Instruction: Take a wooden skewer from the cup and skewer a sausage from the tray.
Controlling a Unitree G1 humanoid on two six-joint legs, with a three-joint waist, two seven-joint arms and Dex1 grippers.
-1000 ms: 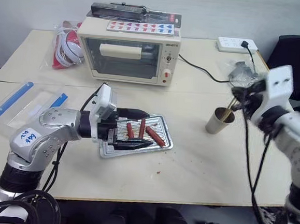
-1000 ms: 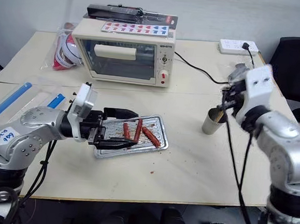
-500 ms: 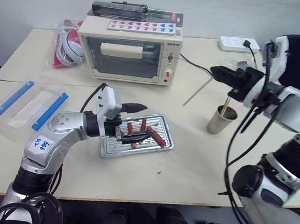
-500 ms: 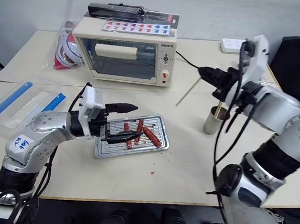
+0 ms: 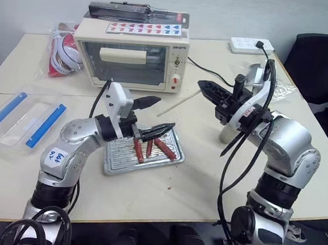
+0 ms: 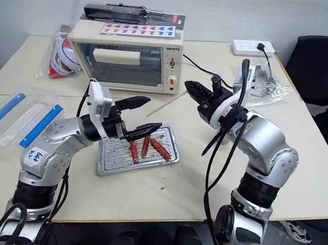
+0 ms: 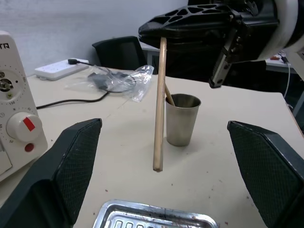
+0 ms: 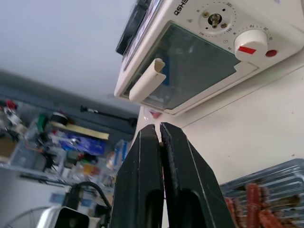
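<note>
Right gripper (image 5: 203, 87) is clamping 1 thin pale wooden skewer (image 5: 178, 102), fingers pressed together on its end; the stick is slanting toward the cream toaster oven (image 5: 129, 54), above the table. Small metallic-looking cup (image 7: 182, 119) is sitting mostly hidden behind the right arm. Left gripper (image 5: 156, 115) is hovering with fingers spread wide over the ridged silver metal tray (image 5: 116, 155), partly covering 3 short reddish-brown sausages (image 5: 163, 147) lying in it.
</note>
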